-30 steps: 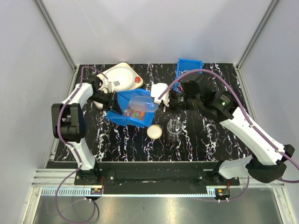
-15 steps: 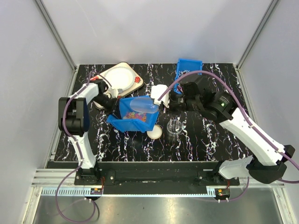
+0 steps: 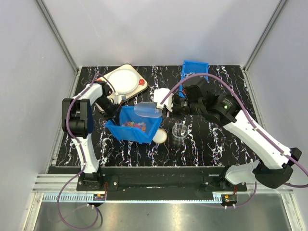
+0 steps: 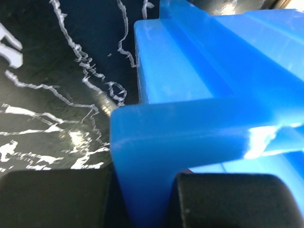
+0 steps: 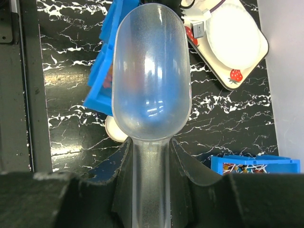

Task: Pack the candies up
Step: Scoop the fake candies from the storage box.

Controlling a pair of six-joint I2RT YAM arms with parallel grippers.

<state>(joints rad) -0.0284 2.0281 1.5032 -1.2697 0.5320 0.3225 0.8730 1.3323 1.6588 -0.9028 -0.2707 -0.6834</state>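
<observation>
Blue bin (image 3: 137, 134) has tipped and swung toward the near edge since a second ago; left hand (image 4: 142, 199) stays clamped on its rim. Pile of candies (image 3: 134, 124) sits inside the bin, left of tabletop centre. Right hand (image 3: 169, 107) grips the handle of the clear scoop (image 3: 147, 110). Bowl looks empty, long axis pointing at the left edge, hanging just over the bin's far rim. Candies lie below, nearward; right hand nearer.

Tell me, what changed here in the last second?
The left gripper, shut on the blue bin, drew it toward the near edge, over part of the white lid. The right gripper kept holding the scoop; the glass jar stayed put.
</observation>
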